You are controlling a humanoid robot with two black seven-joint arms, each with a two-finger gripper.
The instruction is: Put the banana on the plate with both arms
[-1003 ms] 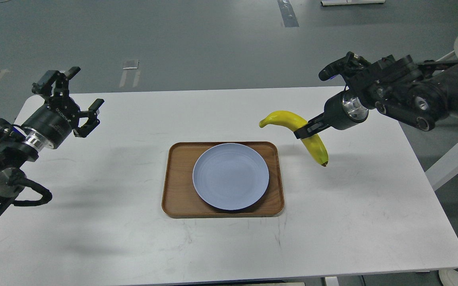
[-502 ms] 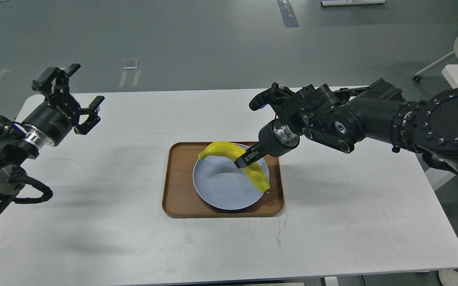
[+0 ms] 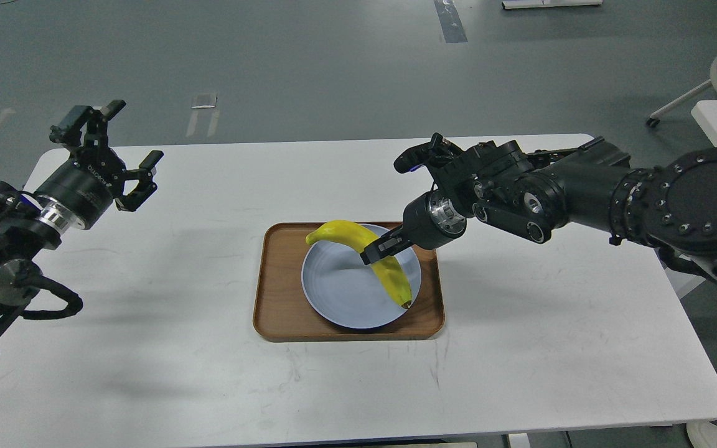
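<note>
Now the right gripper [image 3: 378,251] is clamped on the curved, smooth yellow banana [image 3: 383,267] at mid-frame, over the matte blue-grey plate [image 3: 333,286]. Best to lower gently until the dark tip rests, then release. At upper left, the left gripper [image 3: 123,160] hangs spread apart.

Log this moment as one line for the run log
stage: banana over plate | right gripper: shut on banana | left gripper: open, idle | plate: on tray | release: not yet
</note>
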